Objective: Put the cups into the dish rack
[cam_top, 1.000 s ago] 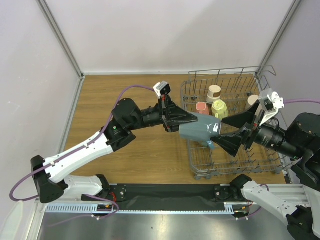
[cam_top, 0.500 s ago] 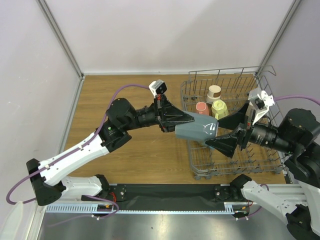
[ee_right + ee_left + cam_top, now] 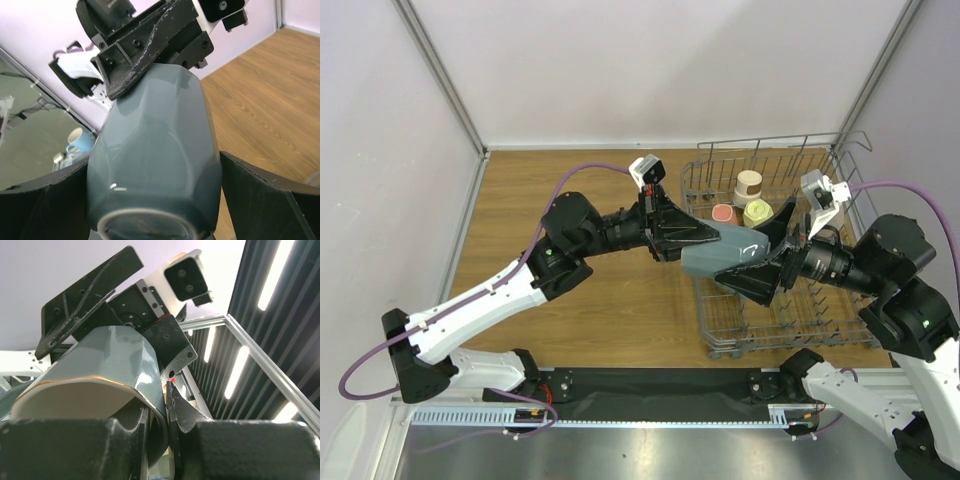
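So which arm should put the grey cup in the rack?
Probably right: the right gripper, open, straddles the grey-blue cup over the dish rack. The left gripper only pinches its rim.

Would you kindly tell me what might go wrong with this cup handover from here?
1. The left tool pinches only the rim of the grey-blue cup while the right tool stands open around its base; an early release would likely drop it onto the dish rack.
2. Its glossy, tapering sides may slip once gripped.
3. The pink cup and yellow cup close behind might get knocked.
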Controlling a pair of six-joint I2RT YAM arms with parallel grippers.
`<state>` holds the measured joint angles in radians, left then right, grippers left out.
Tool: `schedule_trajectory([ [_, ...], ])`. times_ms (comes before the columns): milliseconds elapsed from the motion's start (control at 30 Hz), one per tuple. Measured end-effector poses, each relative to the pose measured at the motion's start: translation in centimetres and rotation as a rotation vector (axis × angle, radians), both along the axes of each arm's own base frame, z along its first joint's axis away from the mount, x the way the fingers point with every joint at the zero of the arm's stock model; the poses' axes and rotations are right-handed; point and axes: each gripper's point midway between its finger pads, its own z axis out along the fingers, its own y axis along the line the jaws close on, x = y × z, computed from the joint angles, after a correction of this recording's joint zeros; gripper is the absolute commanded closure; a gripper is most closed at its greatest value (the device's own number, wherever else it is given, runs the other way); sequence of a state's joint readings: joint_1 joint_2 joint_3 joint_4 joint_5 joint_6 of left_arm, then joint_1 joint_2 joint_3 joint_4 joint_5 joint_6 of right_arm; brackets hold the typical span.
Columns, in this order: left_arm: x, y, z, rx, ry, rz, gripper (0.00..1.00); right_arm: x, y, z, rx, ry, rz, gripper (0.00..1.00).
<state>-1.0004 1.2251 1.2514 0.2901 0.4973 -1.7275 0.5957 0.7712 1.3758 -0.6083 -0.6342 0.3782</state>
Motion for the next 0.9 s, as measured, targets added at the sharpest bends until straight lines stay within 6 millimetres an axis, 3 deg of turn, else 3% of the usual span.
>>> schedule_trajectory([
  [200, -0.1, 0.0, 0.6, -0.03, -0.008, -0.004, 1.0, -0.4, -0.2, 0.9, 0.048, -0.014, 0.0, 0.11],
  [433, -0.2, 0.0, 0.8, -0.036, 0.002, -0.01, 1.0, -0.7, 0.0, 1.3, 0.083, -0.006, 0.013, 0.01],
  [667, -0.2, 0.0, 0.8, -0.044, -0.001, -0.011, 1.0, -0.8, 0.0, 1.6, 0.098, 0.006, 0.015, 0.0],
  [733, -0.2, 0.1, 0.8, -0.048, -0.003, -0.011, 1.0, -0.8, 0.0, 1.7, 0.104, 0.015, 0.014, 0.03],
  [833, -0.3, 0.1, 0.9, -0.056, -0.008, -0.015, 1.0, -0.7, 0.0, 1.7, 0.108, 0.02, 0.012, 0.17],
  [900, -0.3, 0.2, 0.9, -0.058, -0.006, -0.014, 0.99, -0.6, 0.0, 1.8, 0.11, 0.017, 0.009, 0.32],
])
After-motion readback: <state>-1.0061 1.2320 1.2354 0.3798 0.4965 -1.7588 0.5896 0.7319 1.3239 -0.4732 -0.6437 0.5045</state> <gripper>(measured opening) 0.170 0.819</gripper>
